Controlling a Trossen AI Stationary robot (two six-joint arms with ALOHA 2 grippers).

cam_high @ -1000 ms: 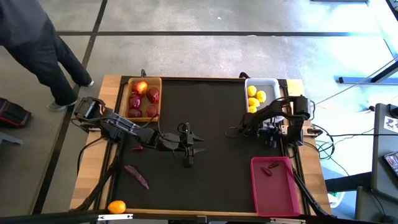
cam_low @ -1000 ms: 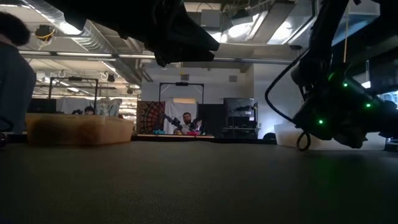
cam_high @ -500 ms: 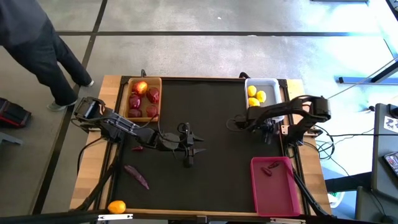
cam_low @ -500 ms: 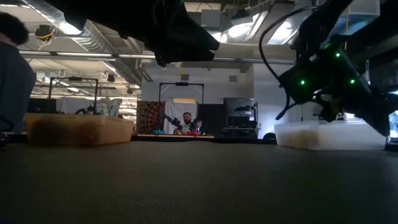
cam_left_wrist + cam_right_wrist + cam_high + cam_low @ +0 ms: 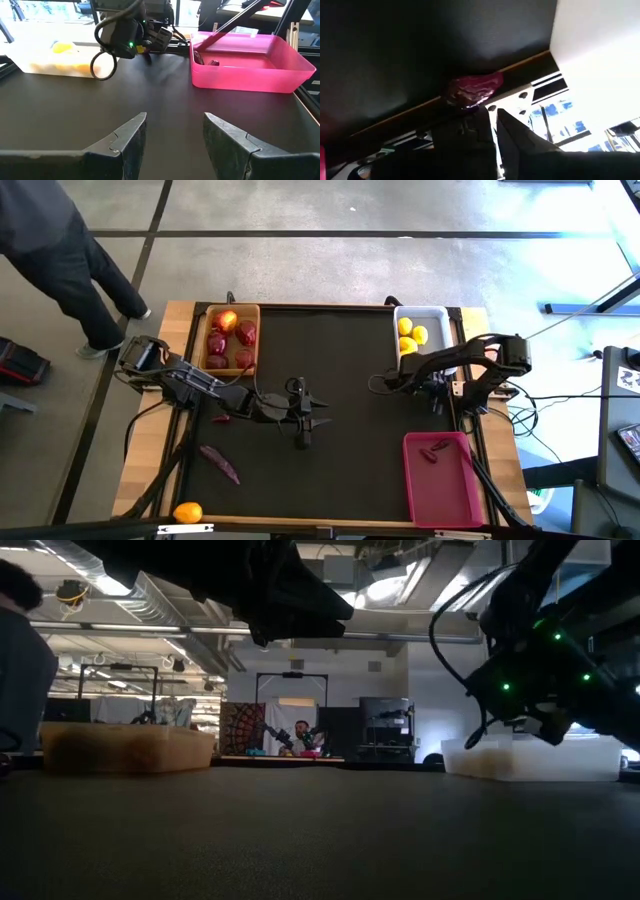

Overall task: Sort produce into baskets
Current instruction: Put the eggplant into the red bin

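A crinkled dark purple-red piece of produce (image 5: 472, 89) sits pinched in the right gripper (image 5: 495, 116), near the white plastic basket (image 5: 421, 315). The left gripper (image 5: 172, 127) hovers mid-table, fingers spread and empty.

Three baskets sit on the table, one orange-brown, one white (image 5: 440, 317) and one pink (image 5: 470, 500), with five red fruits (image 5: 218, 343), four yellow fruits (image 5: 405, 327), one orange fruit (image 5: 187, 512) and four purple pieces (image 5: 219, 463).

Robotics lab — exposed ceiling ducts (image 5: 150, 602), equipment racks (image 5: 385, 725) — concrete floor (image 5: 330, 260).
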